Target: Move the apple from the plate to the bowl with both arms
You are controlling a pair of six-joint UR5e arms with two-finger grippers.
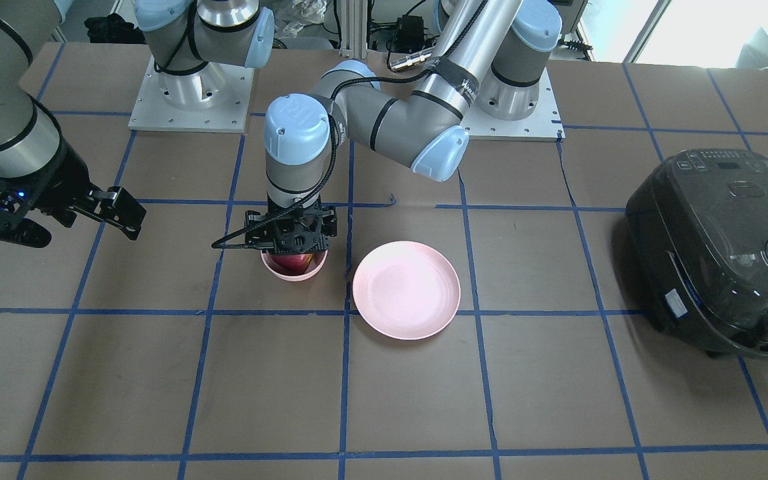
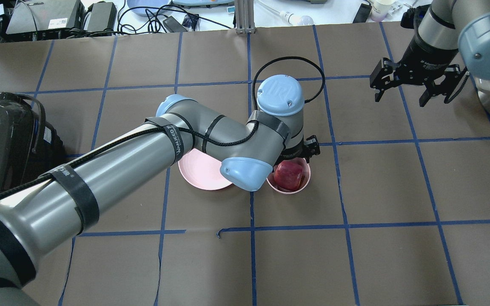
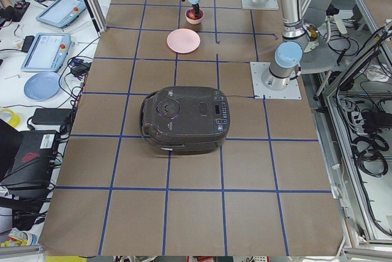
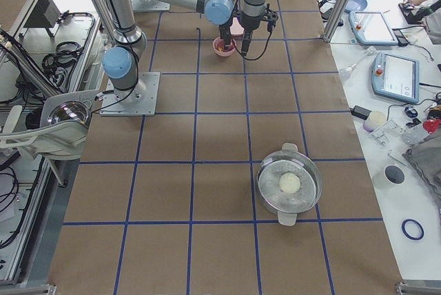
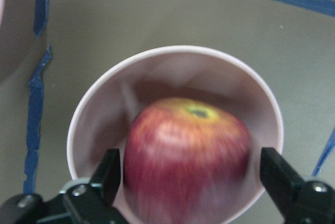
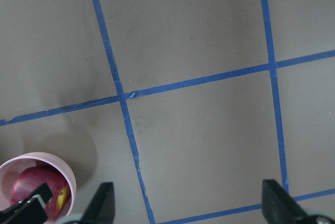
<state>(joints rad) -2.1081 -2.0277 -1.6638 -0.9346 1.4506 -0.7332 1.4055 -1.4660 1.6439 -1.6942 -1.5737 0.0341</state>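
Between the fingers [image 5: 107, 174] of my left gripper [image 5: 189, 161] I see the apple [image 5: 183, 124], lying inside the bowl [image 5: 172, 51] directly beneath. The jaws stand spread, one close against the fruit and the other clear of it, so I read the grip as released. Just beside the bowl, apart from it, lies the plate [image 1: 406, 290]. Well off from that gripper, my right gripper [image 2: 400, 95] hovers over the table [image 2: 398, 191] with its jaws wide apart.

Black rice cooker [image 1: 717, 253], steel pot [image 4: 266, 172] — well apart
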